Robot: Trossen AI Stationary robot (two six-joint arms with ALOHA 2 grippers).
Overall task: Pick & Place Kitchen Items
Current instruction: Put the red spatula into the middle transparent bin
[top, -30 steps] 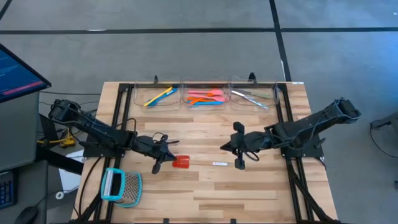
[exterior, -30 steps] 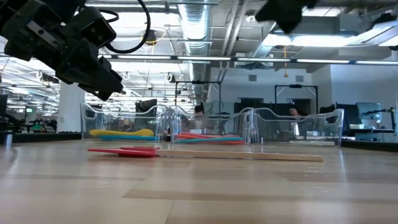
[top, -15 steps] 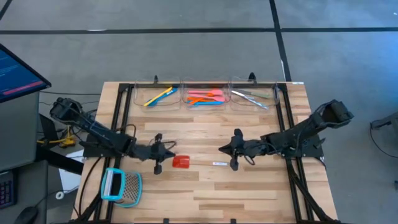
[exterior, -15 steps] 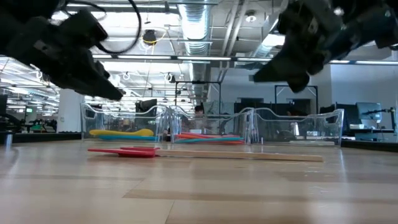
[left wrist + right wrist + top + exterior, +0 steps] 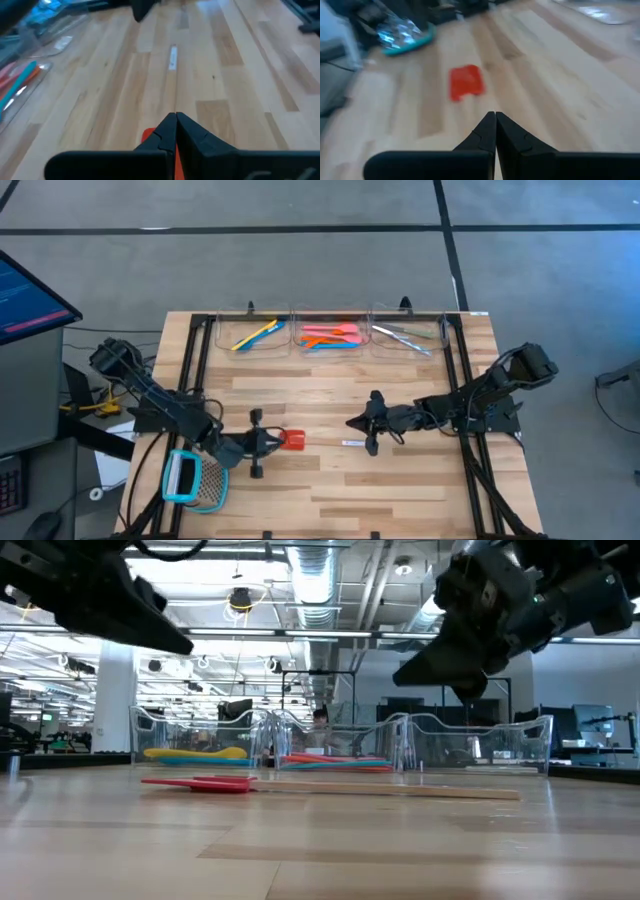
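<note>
A red-headed spatula lies flat on the table, its red head (image 5: 291, 440) toward the left and its wood-coloured handle (image 5: 400, 790) running right, with a white label (image 5: 354, 443) on it. My left gripper (image 5: 270, 441) is shut and hovers just left of the red head (image 5: 148, 134). My right gripper (image 5: 364, 428) is shut and hovers above the handle's right end, pointing toward the red head (image 5: 466, 83). The low view shows both grippers, left (image 5: 170, 638) and right (image 5: 425, 668), clear above the table.
Three clear bins stand along the far edge: the left (image 5: 254, 333) holds yellow and blue utensils, the middle (image 5: 330, 335) orange, pink and blue ones, the right (image 5: 405, 335) silvery pieces. A teal-framed mesh tool (image 5: 193, 480) lies near the front left corner.
My left gripper has barely shifted and still sits beside the red head. My right gripper has come down and moved toward the table's left, over the handle. The spatula has stayed where it was.
</note>
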